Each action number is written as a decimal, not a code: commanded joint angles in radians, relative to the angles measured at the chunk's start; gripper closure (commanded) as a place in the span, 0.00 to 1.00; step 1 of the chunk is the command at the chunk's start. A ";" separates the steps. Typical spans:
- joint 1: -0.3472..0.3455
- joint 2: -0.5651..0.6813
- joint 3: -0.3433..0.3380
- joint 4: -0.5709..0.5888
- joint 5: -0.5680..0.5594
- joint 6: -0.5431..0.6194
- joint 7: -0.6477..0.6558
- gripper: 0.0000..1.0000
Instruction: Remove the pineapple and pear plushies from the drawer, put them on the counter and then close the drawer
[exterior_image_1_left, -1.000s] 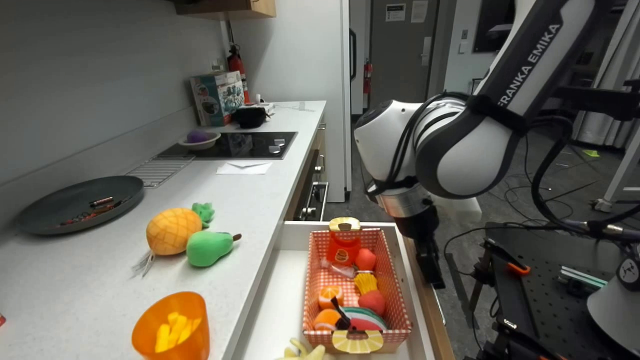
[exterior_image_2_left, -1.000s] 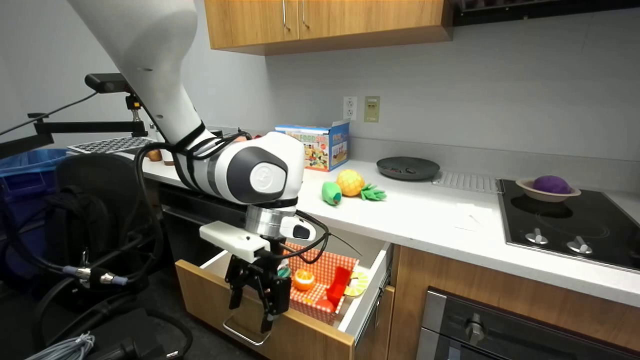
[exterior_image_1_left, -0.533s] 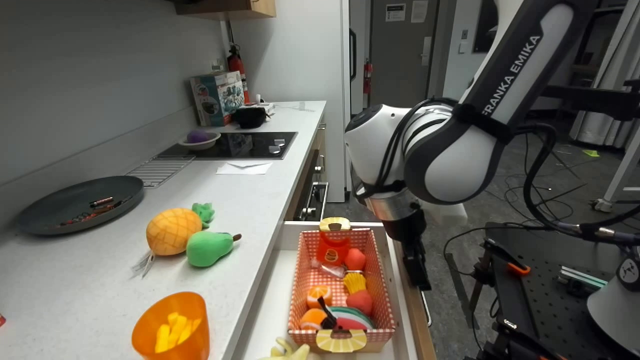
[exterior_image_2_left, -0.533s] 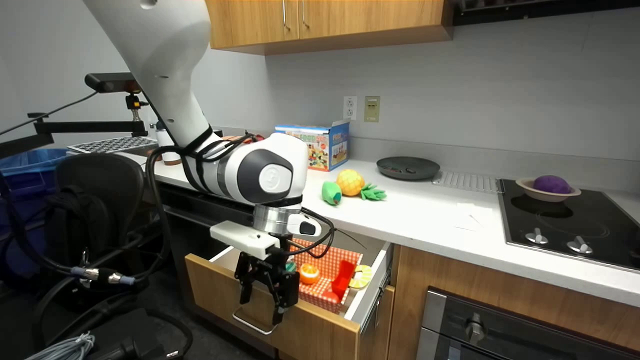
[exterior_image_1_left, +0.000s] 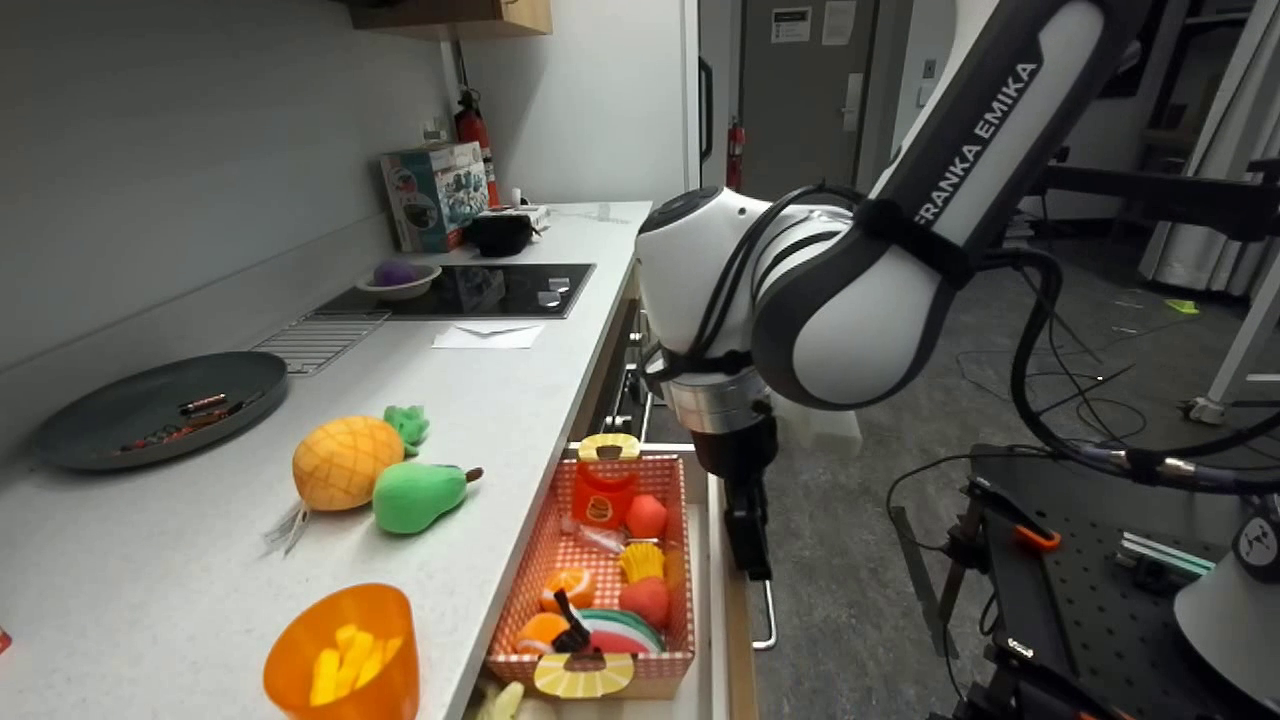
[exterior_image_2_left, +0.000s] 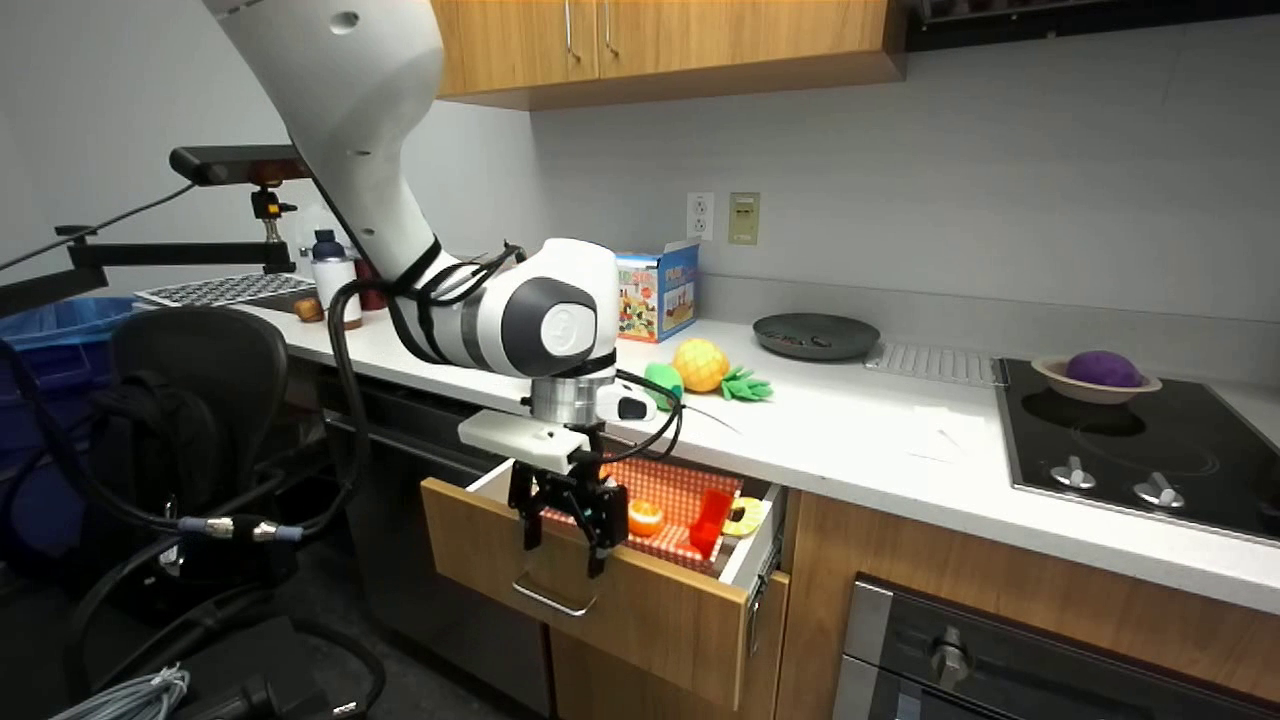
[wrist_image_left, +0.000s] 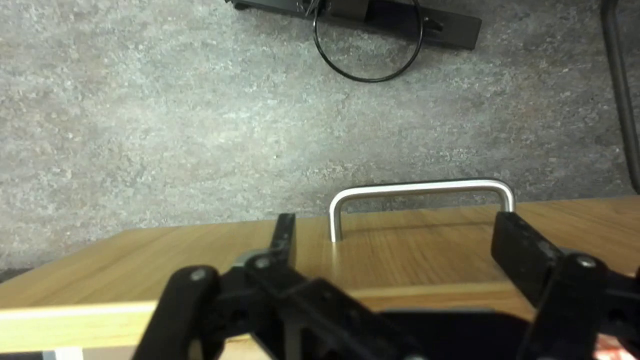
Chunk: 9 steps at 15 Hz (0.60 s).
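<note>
The pineapple plushie (exterior_image_1_left: 345, 462) and the green pear plushie (exterior_image_1_left: 420, 497) lie side by side on the counter (exterior_image_1_left: 470, 400). They also show in an exterior view, the pineapple (exterior_image_2_left: 700, 365) whole and the pear (exterior_image_2_left: 660, 378) partly behind the arm. The wooden drawer (exterior_image_2_left: 670, 630) is partly open. Its metal handle (wrist_image_left: 425, 188) is on the front panel. My gripper (exterior_image_2_left: 564, 555) is open and empty, pointing down at the outer face of the drawer front, above the handle. In the wrist view its fingers (wrist_image_left: 395, 225) are spread before the panel. I cannot tell whether they touch it.
A red checkered basket (exterior_image_1_left: 680, 570) of toy food sits in the drawer, with a pale yellow toy (exterior_image_1_left: 500, 702) beside it. An orange cup (exterior_image_1_left: 340, 650), a dark pan (exterior_image_1_left: 170, 400), a rack (exterior_image_1_left: 320, 340) and a cooktop (exterior_image_2_left: 1150, 450) are on the counter.
The drawer with its basket has slid inward, toward the cabinet and under the counter. My gripper has moved the same way, staying open at the drawer front. The plushies have not moved.
</note>
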 joint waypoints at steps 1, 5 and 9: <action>0.031 0.089 0.017 0.136 -0.001 0.023 0.029 0.00; 0.032 0.168 0.015 0.267 0.008 0.031 0.002 0.00; 0.027 0.234 0.012 0.367 0.019 0.065 -0.003 0.00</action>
